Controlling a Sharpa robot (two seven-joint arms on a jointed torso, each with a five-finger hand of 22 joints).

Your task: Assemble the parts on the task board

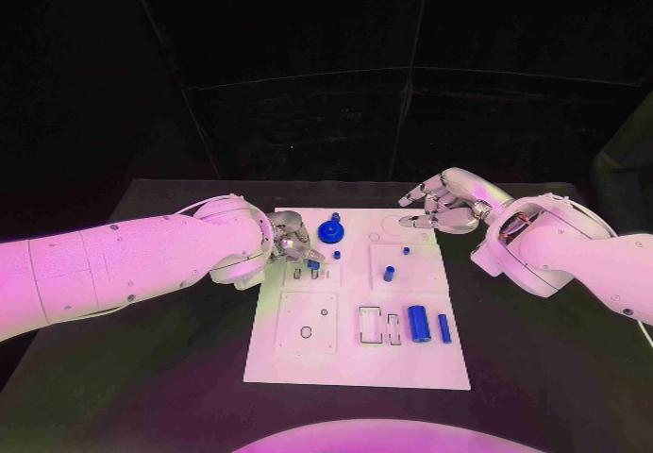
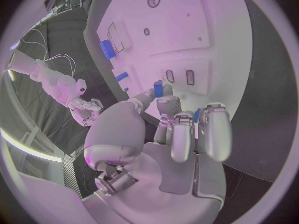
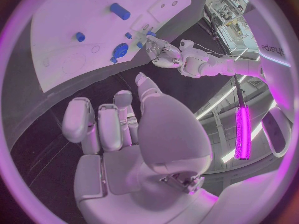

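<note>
Black surface [image 1: 544,359] is carrying one white rectangular task board [image 1: 357,359] at its middle. Two white arms are reaching in, each ending in a silver hand. Left hand [image 1: 290,243] is hovering over the board's upper left part, fingers [image 2: 176,115] pinching one small blue block [image 2: 158,89] at the fingertips, just above two small rectangular slots [image 2: 179,76]. Right hand [image 1: 438,209] is sitting at the board's upper right corner, fingers [image 3: 99,127] loosely curled, apart, holding nothing.

Blue parts on the board, six counted: one round knob-like piece [image 1: 331,230] near the top middle, beside the left hand; one small peg just below it; one large cylinder [image 1: 419,324] lying low on the right; one thin bar [image 1: 443,327] just beside it, further right; one short peg [image 1: 388,274] standing mid-right; one tiny peg [image 1: 406,251] above that. Two empty rectangular frames [image 1: 378,326] are lying just left of the large cylinder.
</note>
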